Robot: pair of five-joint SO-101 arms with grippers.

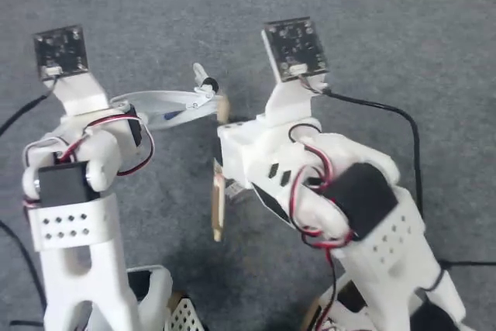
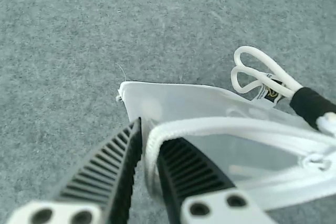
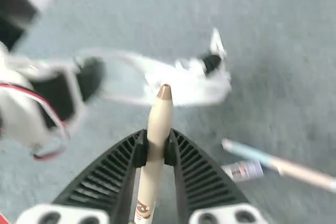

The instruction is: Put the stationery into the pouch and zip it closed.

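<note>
My left gripper (image 2: 148, 129) is clamped on one end of the pouch (image 2: 210, 108), pinching its white rim. The pouch hangs above the grey mat (image 2: 68, 35) with its mouth open. A white cord loop (image 2: 252, 72) sticks out at its far end. My right gripper (image 3: 155, 142) is closed around a beige pen (image 3: 157, 114), whose tip points toward the pouch without touching it. A second pen (image 3: 278, 163) and a small item (image 3: 241, 170) I can't identify lie on the mat nearby.

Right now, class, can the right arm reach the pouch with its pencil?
Probably yes: the left gripper holds the pouch rim, the mouth looks open, and the right gripper aims its pencil at it over bare table.
</note>
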